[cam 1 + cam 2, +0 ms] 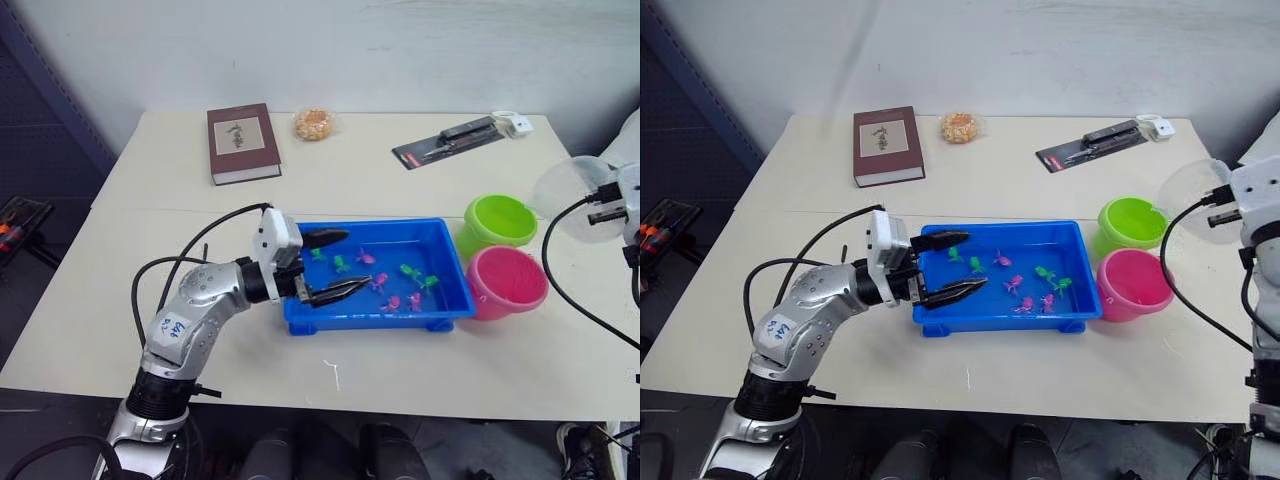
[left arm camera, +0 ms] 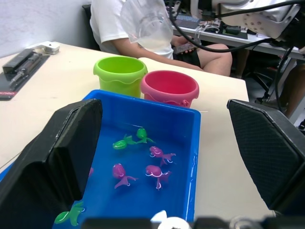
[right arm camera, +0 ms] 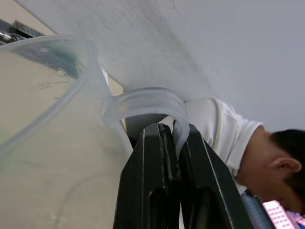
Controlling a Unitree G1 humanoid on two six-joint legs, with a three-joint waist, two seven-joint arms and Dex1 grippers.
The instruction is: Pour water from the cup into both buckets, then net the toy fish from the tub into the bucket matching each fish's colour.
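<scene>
The blue tub (image 1: 380,322) lies mid-table with water in it and several small green and pink toy fish (image 1: 410,272) scattered across its floor. My left gripper (image 1: 358,260) is open over the tub's left end, with nothing between its fingers. To the right of the tub stand the lime green bucket (image 1: 499,222) and, nearer me, the pink bucket (image 1: 507,280). At the far right, my right gripper (image 3: 175,138) is shut on the handle of the clear cup (image 1: 570,198). The cup is held tipped in the air, right of the green bucket.
A dark red book (image 1: 242,143), a small bag of snacks (image 1: 314,124), a black packaged tool (image 1: 448,142) and a small white object (image 1: 512,124) lie along the table's far side. A seated person (image 2: 124,24) is beyond the buckets.
</scene>
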